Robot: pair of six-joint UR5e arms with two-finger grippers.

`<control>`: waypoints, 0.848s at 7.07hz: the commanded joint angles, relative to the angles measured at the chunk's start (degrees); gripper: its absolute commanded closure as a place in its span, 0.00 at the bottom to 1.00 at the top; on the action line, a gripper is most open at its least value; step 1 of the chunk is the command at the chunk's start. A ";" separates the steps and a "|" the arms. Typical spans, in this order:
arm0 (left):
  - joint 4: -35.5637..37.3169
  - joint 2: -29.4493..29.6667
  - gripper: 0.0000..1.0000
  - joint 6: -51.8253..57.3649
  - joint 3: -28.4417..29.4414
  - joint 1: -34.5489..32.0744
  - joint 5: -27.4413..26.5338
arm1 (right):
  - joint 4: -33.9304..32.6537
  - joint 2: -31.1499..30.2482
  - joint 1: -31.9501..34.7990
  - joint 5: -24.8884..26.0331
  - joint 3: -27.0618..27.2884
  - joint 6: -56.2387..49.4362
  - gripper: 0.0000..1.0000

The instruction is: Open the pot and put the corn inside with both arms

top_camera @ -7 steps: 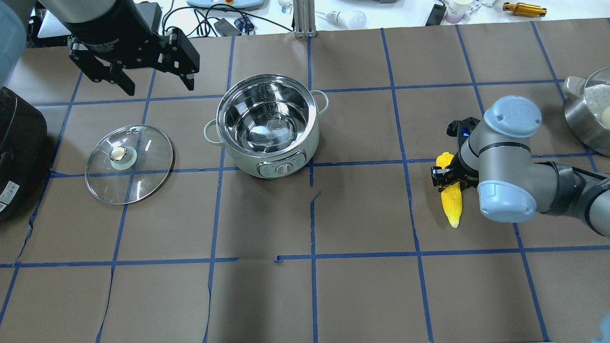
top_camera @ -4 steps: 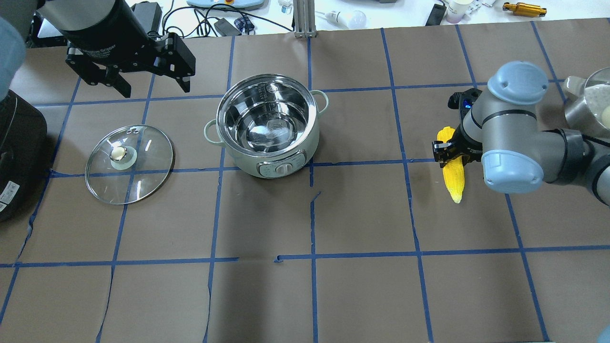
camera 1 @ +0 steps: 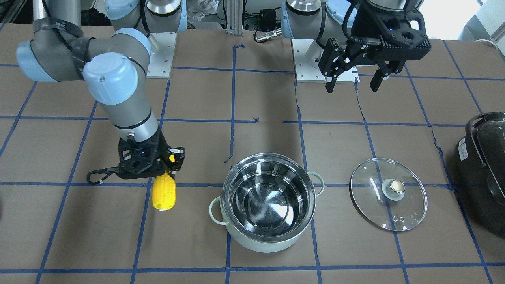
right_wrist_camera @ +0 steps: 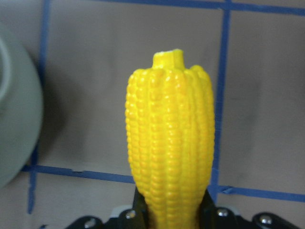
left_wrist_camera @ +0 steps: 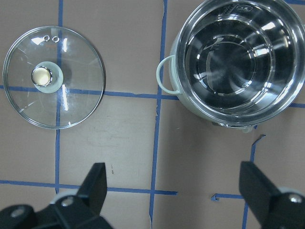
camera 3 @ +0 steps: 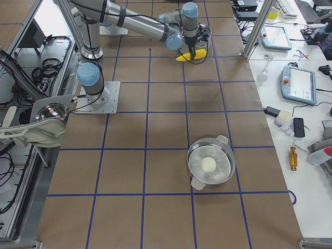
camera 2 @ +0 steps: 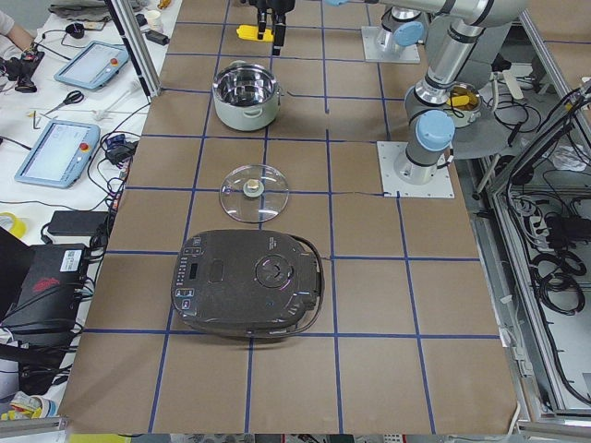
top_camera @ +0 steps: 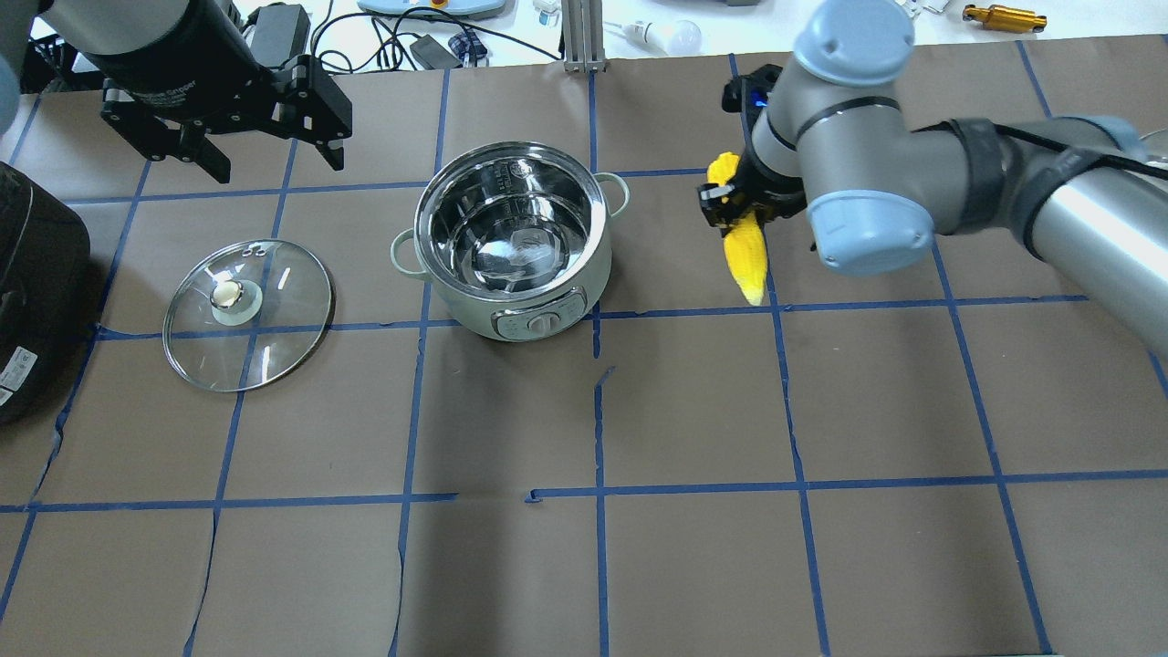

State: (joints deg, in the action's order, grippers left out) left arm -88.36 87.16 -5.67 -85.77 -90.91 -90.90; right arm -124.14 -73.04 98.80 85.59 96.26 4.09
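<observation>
The right pincer (top_camera: 730,206) pinches the corn (top_camera: 748,260) aloft near the open pot (top_camera: 456,294); the left pincer (top_camera: 274,164) hangs spread.

Overhead view. Pot (top_camera: 511,242) mouth uncovered, nothing above it. Bare paper (top_camera: 675,274) from rim to right gripper (top_camera: 735,212) carrying corn (top_camera: 748,260) at 3 o'clock. Lid (top_camera: 248,315) flat at 9 o'clock, black appliance (top_camera: 27,301) beyond. Left gripper (top_camera: 276,162) aloft at 10 o'clock.
</observation>
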 commanded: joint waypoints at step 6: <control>0.03 -0.33 0.00 -0.04 -0.37 0.12 0.02 | 1.97 14.77 12.20 -16.77 -15.93 16.31 0.79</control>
State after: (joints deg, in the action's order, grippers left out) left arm -88.33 86.85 -5.71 -86.13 -90.79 -90.88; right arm -122.05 -59.11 110.96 69.12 80.36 20.36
